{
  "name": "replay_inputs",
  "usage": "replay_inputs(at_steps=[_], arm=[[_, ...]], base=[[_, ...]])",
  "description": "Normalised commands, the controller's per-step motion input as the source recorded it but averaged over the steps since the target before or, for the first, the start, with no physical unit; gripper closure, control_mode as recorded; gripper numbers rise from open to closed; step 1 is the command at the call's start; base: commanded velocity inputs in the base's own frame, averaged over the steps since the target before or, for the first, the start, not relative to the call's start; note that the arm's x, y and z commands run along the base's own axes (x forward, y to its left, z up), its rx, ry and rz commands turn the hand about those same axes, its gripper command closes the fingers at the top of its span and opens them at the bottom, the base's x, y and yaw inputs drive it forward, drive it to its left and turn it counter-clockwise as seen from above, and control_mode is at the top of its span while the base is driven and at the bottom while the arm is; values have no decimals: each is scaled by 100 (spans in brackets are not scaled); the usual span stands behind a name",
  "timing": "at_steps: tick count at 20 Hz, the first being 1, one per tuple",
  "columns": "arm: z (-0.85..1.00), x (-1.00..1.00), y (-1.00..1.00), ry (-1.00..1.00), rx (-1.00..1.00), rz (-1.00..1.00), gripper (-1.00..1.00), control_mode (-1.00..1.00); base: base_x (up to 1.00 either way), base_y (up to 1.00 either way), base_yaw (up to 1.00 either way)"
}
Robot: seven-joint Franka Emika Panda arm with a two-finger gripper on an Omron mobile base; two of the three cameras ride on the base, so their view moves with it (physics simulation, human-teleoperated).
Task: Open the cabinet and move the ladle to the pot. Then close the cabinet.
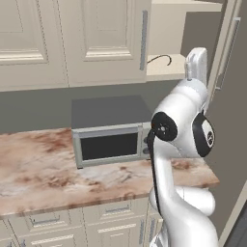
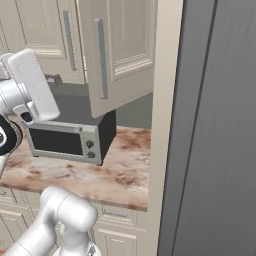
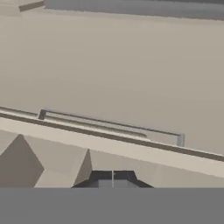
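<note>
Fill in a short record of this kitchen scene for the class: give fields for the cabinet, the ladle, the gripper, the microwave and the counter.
cabinet: door swung open, shelf exposed
ladle: lies on the open shelf, thin curved handle showing
gripper: shut, holding nothing, close to a grey bar handle
microwave: grey, door closed, stands on the counter under the cabinets
counter: marbled brown top, drawers below
</note>
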Motion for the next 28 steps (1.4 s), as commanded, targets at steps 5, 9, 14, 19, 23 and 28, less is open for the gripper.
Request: replay_inputs(at_steps=[5, 9, 14, 19, 23, 28], arm=[[-5, 58, 0, -9, 15, -3, 100, -100], [0, 60, 0, 0, 10, -2, 100, -100], [-7, 58, 0, 0, 7, -4, 100, -100], [-25, 59, 0, 0, 9, -4, 100, -100], [-33, 50, 0, -4, 8, -3, 100, -100], [-29, 45, -1, -7, 6, -3, 100, -100]], base=[[0, 0, 0], [0, 0, 0], [0, 0, 0], [0, 0, 0], [0, 0, 0], [0, 0, 0]])
